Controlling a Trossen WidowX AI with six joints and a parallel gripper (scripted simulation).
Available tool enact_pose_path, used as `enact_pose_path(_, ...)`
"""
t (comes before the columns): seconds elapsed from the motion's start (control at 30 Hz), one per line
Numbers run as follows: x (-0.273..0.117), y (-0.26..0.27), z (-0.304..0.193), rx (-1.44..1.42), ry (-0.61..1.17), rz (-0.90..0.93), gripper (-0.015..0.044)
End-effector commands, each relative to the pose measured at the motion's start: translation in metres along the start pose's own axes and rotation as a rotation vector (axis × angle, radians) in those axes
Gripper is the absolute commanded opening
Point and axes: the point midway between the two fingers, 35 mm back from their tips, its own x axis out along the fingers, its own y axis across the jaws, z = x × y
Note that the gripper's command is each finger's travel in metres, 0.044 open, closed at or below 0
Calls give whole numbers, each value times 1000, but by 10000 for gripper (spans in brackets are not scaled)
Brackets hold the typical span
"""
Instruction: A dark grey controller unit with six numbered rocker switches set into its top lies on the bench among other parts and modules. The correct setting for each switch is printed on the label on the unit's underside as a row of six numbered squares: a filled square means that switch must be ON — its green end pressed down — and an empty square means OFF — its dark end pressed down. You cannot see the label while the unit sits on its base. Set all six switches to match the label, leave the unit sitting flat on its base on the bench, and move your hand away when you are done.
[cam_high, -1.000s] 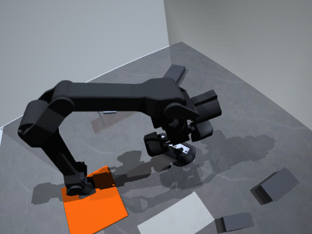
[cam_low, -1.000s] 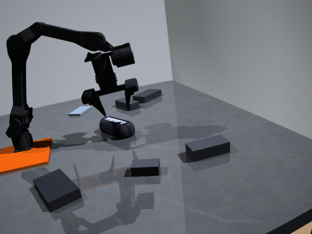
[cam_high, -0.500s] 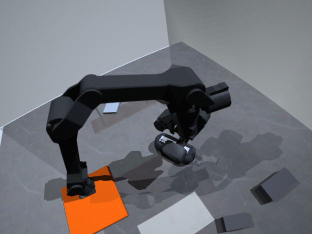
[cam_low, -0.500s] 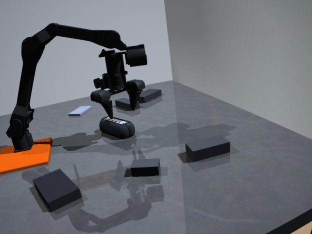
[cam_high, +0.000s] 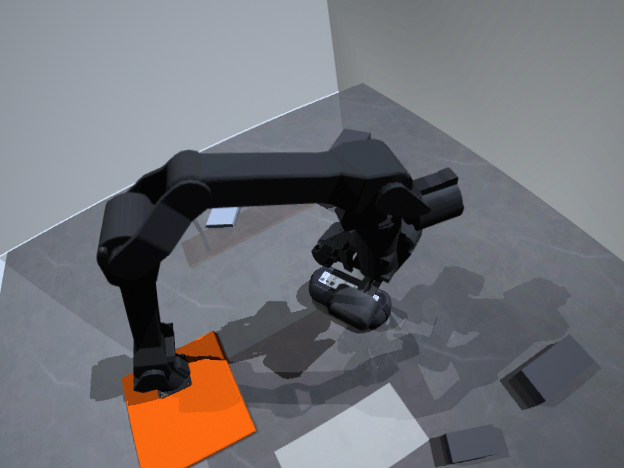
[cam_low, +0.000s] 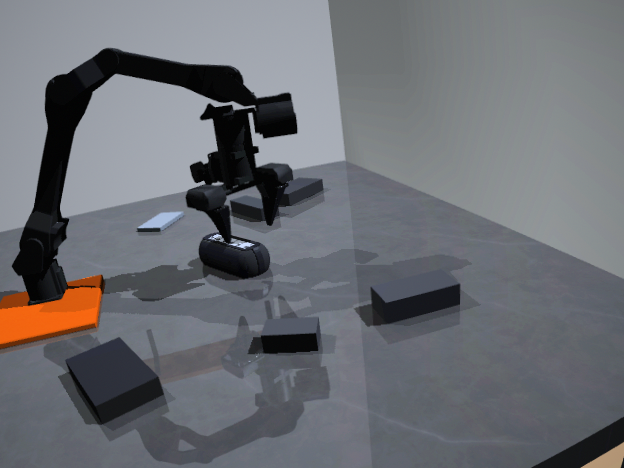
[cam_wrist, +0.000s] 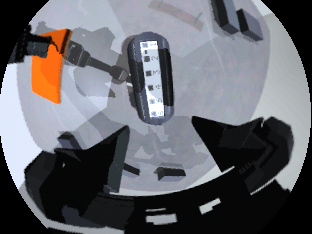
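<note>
My gripper: fingers spread wide, above the unit.
Controller unit: on the bench, white strip upward.
Orange plate: left, under my arm's base.
</note>
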Motion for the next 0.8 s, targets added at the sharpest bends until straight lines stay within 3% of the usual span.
enact_pose_path(0.0, 9, 2, 1, -6, -2, 8, 440)
enact_pose_path(0.77, 46, 3, 1, -6, 0, 6, 440)
